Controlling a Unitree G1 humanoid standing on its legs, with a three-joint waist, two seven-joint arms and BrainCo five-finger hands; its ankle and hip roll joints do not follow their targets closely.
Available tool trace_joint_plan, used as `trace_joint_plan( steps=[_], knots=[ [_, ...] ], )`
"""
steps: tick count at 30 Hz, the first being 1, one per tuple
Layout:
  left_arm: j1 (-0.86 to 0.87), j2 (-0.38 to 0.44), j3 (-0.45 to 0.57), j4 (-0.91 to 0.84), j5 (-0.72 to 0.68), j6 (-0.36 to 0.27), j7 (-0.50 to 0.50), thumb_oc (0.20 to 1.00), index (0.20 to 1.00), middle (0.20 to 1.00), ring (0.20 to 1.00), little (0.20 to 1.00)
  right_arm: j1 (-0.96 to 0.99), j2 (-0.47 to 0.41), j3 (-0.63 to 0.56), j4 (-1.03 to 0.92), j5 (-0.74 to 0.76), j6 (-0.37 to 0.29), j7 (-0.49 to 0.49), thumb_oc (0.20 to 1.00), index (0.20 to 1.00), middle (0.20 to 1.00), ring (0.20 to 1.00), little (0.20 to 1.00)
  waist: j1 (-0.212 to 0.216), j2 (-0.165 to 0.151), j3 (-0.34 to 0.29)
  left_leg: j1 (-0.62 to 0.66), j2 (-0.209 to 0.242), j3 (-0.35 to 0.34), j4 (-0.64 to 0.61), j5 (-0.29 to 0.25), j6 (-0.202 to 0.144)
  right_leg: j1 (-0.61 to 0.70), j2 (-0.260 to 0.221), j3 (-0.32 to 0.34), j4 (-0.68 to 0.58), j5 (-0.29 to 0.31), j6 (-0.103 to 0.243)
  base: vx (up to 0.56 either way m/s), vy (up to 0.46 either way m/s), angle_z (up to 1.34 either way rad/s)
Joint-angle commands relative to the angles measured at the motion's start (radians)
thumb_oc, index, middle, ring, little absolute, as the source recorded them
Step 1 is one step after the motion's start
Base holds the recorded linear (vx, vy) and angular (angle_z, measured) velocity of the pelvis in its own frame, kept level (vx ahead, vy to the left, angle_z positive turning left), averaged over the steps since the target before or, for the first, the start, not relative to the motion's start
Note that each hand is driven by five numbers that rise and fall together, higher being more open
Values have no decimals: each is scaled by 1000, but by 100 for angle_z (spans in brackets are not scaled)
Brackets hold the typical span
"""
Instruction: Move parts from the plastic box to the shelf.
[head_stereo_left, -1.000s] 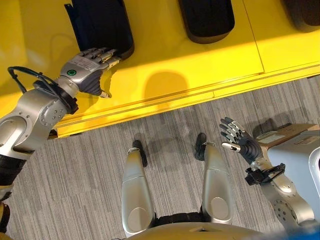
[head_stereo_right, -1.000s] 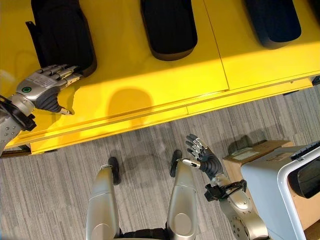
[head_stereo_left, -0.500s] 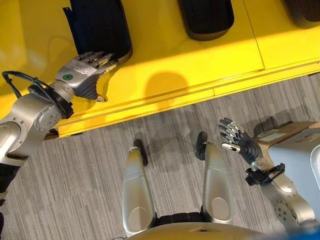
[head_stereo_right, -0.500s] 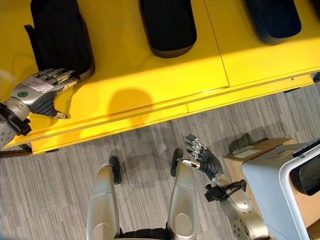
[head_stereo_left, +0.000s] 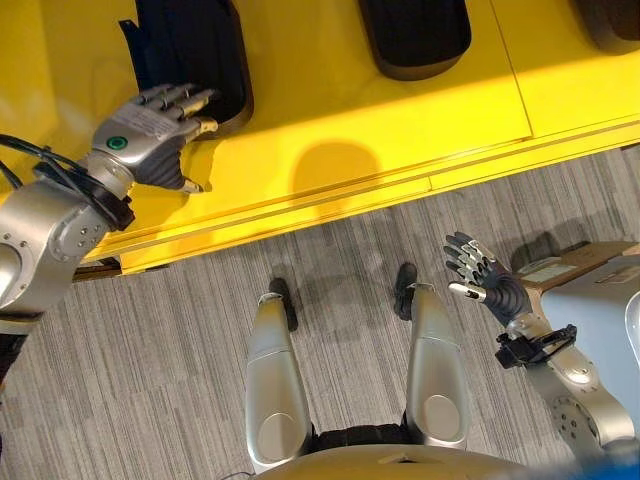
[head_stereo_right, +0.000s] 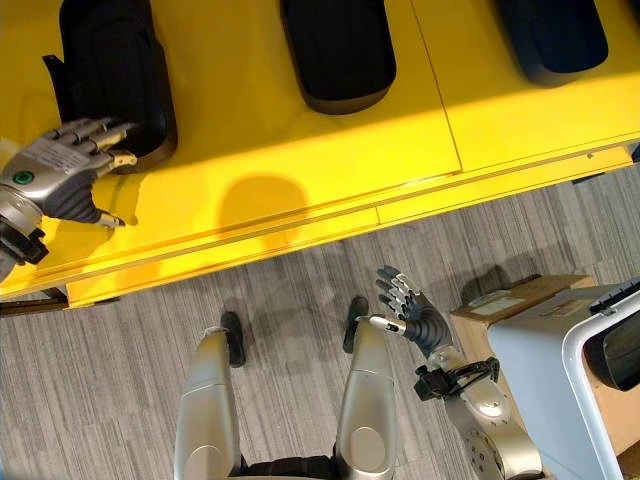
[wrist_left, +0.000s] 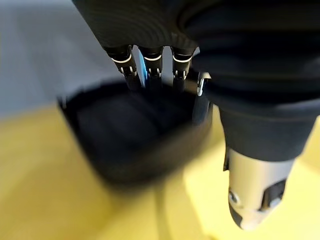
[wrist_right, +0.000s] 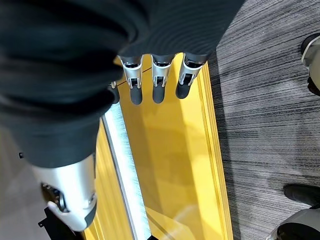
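three black parts (head_stereo_right: 338, 48) on the yellow shelf (head_stereo_right: 270, 160).

Three black parts on yellow shelf (head_stereo_left: 400, 130): left part (head_stereo_left: 190, 50), middle part (head_stereo_left: 415, 35), right part (head_stereo_right: 550, 35), all cut by top edge. Plastic box (head_stereo_right: 560, 380) cut at right edge, inside hidden. Left part blurred in left wrist view.

Silver-grey arms, left hand (head_stereo_left: 140, 140) green-dotted, dark ribbed wrists
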Motion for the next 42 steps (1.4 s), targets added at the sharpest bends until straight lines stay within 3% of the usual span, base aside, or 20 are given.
trace_joint_plan(
  steps=[1, 10, 16, 17, 21, 22, 25, 26, 27, 29, 30, 32, 34, 35, 40, 42],
  knots=[
    [-46, 83, 86, -28, -24, -11, 93, 1000, 1000, 1000, 1000, 1000, 25, -2, -50, -40, 21, -57, 6, 1000, 1000, 1000, 1000, 1000, -2, 3, -58, -22, 54, -28, -87, 103, -33, 143, -74, 36, -50, -8, 52, 0, 0, 0],
    [-93, 155, 101, -38, -54, -15, 125, 1000, 1000, 1000, 1000, 1000, 24, 1, -50, -31, 11, -66, 5, 1000, 1000, 1000, 1000, 1000, 5, 10, -64, -21, 52, -29, -92, 107, -33, 143, -75, 38, -52, -6, 55, 0, 0, 0],
    [-61, 141, 144, -81, -92, -30, 130, 1000, 1000, 1000, 1000, 1000, 23, 6, -57, -31, 5, -73, -1, 1000, 1000, 1000, 1000, 1000, 9, 11, -59, -34, 48, -27, -98, 135, -25, 136, -77, 34, -61, 17, 50, -29, 4, 0],
    [-57, 137, 148, -90, -101, -33, 130, 1000, 1000, 1000, 1000, 1000, 23, 8, -59, -33, 5, -74, -1, 1000, 1000, 1000, 1000, 1000, 10, 11, -64, -25, 50, -29, -96, 113, -32, 144, -76, 36, -58, -2, 54, 83, -17, 3],
    [-13, 90, 179, -134, -137, -56, 144, 1000, 1000, 1000, 1000, 1000, 17, 11, -63, -42, -13, -91, -12, 1000, 1000, 1000, 1000, 1000, 15, 10, -65, -20, 48, -30, -100, 113, -30, 148, -76, 35, -61, 1, 55, 5, 0, 4],
    [-8, 90, 185, -136, -137, -55, 144, 1000, 1000, 1000, 1000, 1000, 17, 10, -62, -42, -13, -91, -12, 1000, 1000, 1000, 1000, 1000, 14, 11, -60, -28, 46, -28, -103, 136, -24, 140, -77, 34, -66, 20, 50, -75, 15, 0],
    [78, -20, 223, -157, -269, -98, 183, 1000, 1000, 1000, 1000, 1000, 5, 12, -93, -77, -79, -144, -46, 1000, 1000, 1000, 1000, 1000, 19, 6, -63, -23, 43, -30, -108, 140, -21, 146, -75, 34, -73, 24, 46, -25, 6, 1],
    [144, -107, 250, -166, -368, -130, 224, 1000, 1000, 1000, 1000, 1000, -4, 14, -107, -100, -121, -177, -76, 1000, 1000, 1000, 1000, 1000, 20, 2, -66, -15, 43, -30, -113, 141, -20, 155, -73, 33, -79, 25, 46, 0, 0, 0],
    [152, -109, 258, -170, -369, -130, 223, 1000, 1000, 1000, 1000, 1000, -4, 11, -105, -101, -122, -177, -77, 1000, 1000, 1000, 1000, 1000, 18, 3, -66, -14, 44, -30, -114, 141, -20, 156, -72, 33, -80, 25, 46, 0, 0, 0],
    [237, -258, 262, -157, -461, -160, 293, 1000, 1000, 1000, 1000, 1000, -36, 1, -125, -134, -227, -233, -146, 1000, 1000, 1000, 1000, 1000, 21, -6, -69, -6, 43, -28, -118, 141, -18, 164, -69, 33, -87, 28, 46, 0, 0, 0],
    [242, -261, 266, -159, -461, -161, 292, 1000, 1000, 1000, 1000, 1000, -36, -1, -123, -135, -228, -233, -147, 1000, 1000, 1000, 1000, 1000, 19, -5, -69, -5, 43, -28, -118, 141, -18, 165, -69, 33, -87, 28, 46, 0, 0, 0],
    [299, -405, 260, -142, -558, -191, 354, 1000, 1000, 1000, 1000, 1000, -64, -31, -136, -174, -355, -251, -197, 1000, 1000, 1000, 1000, 1000, 22, -15, -72, 4, 44, -27, -124, 139, -17, 178, -68, 30, -95, 31, 46, 0, 0, 0],
    [328, -465, 250, -138, -572, -192, 380, 1000, 1000, 1000, 1000, 1000, -77, -50, -153, -190, -394, -266, -219, 1000, 1000, 1000, 1000, 1000, 23, -21, -74, 9, 46, -29, -125, 139, -17, 188, -68, 26, -101, 33, 46, 21, -12, 0],
    [386, -540, 233, -134, -615, -204, 379, 1000, 1000, 1000, 1000, 1000, -97, -89, -191, -214, -518, -271, -267, 1000, 1000, 1000, 1000, 1000, 30, -34, -79, 20, 48, -32, -135, 138, -15, 205, -66, 19, -112, 34, 47, 64, -37, 5],
    [397, -625, 159, -89, -658, -211, 382, 1000, 1000, 1000, 1000, 1000, -192, -134, -215, -167, -714, -257, -366, 1000, 1000, 1000, 1000, 1000, 47, -53, -94, 50, 48, -41, -155, 137, -11, 253, -62, -3, -137, 34, 52, 53, -43, 9],
    [404, -628, 139, -80, -644, -212, 370, 1000, 1000, 1000, 1000, 1000, -254, -175, -219, -149, -867, -243, -424, 1000, 1000, 1000, 1000, 1000, 58, -60, -100, 57, 46, -48, -155, 132, -10, 273, -60, -12, -143, 31, 54, 46, -48, 5]
  ],
)
